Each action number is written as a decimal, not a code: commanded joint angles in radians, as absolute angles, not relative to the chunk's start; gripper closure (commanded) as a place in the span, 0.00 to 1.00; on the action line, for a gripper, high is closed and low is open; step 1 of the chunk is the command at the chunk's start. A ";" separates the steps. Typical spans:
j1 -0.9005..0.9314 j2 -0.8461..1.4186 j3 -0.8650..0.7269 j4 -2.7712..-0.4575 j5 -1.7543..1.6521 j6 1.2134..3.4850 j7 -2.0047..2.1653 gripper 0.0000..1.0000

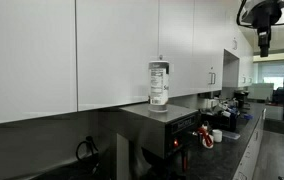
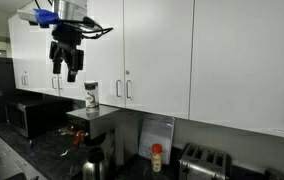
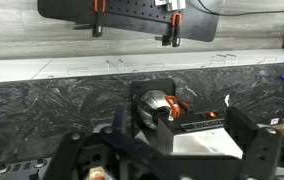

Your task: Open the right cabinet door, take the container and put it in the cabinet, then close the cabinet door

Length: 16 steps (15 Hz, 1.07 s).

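Gripper (image 2: 65,70) spread wide, empty, upper left of frame; closed right door (image 2: 158,55) and its vertical handle (image 2: 128,88) lie lower right, past the container (image 2: 91,95) upright on the machine (image 2: 94,118).

The dark gripper (image 1: 264,48) hangs high up near the ceiling, its fingers (image 1: 265,44) pointing down. Well below the fingers and far off to one side, the clear container (image 1: 159,83) stands upright on top of a steel coffee machine (image 1: 147,122). Behind it runs the white wall cabinet (image 1: 112,50), doors shut. A slim silver handle (image 1: 212,77) sits between container and fingers. Beneath the fingers a dark counter surface (image 1: 244,142) carries small clutter, some of it red (image 1: 207,138).
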<state>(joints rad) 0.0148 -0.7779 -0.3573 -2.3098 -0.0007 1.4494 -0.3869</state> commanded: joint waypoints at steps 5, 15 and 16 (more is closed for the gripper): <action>-0.014 -0.769 -0.339 -2.307 0.012 1.447 -0.403 0.00; 0.029 -0.681 -0.355 -2.320 0.020 1.657 -0.508 0.00; 0.037 -0.669 -0.351 -2.328 0.014 1.697 -0.539 0.00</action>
